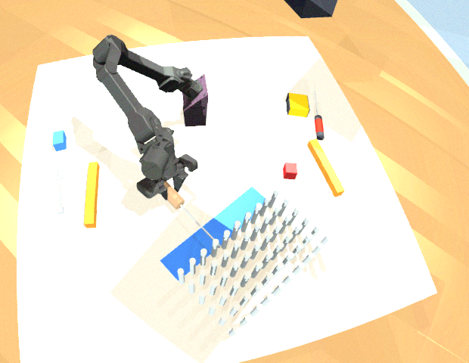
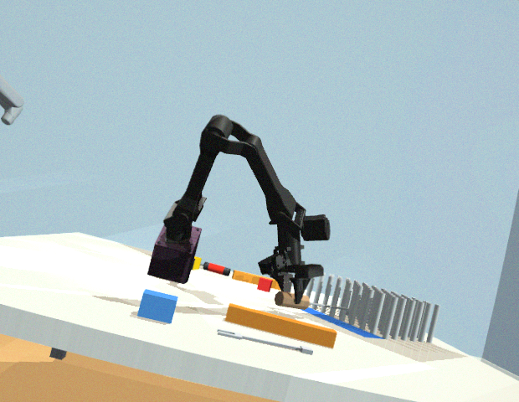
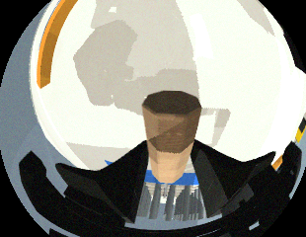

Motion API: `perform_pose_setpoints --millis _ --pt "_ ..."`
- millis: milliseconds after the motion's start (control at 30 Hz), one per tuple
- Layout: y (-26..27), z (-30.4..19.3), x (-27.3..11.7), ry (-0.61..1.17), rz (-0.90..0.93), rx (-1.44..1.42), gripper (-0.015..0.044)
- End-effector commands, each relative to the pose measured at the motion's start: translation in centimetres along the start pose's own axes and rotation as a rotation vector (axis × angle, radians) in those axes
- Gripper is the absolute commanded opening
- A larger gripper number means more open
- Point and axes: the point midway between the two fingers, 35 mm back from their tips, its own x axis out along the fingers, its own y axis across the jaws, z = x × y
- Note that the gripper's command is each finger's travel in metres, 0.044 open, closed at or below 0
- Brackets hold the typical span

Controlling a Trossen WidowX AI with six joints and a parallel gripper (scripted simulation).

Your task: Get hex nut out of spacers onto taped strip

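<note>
My gripper (image 1: 172, 191) (image 2: 290, 298) (image 3: 169, 143) is shut on the wooden handle (image 1: 174, 199) (image 2: 305, 301) (image 3: 172, 130) of a thin hooked tool, low over the table. Its metal shaft (image 1: 197, 222) (image 2: 326, 306) points over the blue taped strip (image 1: 180, 262) (image 2: 337, 322) (image 3: 190, 178) to the front row of spacers. The shaft's tip is hidden at or behind the front spacers; I cannot tell whether it touches one. The metal spacers (image 1: 181, 276) (image 2: 433, 324) (image 3: 155, 199) stand upright in rows. I cannot make out the hex nut in any view.
Left of the gripper in the top view lie an orange bar (image 1: 91, 195) (image 2: 281, 325), a silver tool (image 1: 60, 195) (image 2: 268, 342) and a blue block (image 1: 59, 141) (image 2: 156, 306). Right are a red cube (image 1: 290, 171) (image 2: 264, 284), another orange bar (image 1: 327, 168), a red-handled screwdriver (image 1: 319, 126) (image 2: 216, 268) and a yellow block (image 1: 299, 104).
</note>
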Motion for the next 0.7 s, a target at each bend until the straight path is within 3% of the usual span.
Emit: perform_pose_setpoints --millis 0,667 --pt "0.1 -0.5 0.1 0.003 0.003 0.004 0.0000" --pt "0.1 -1.7 0.4 0.003 0.003 0.005 0.0000"
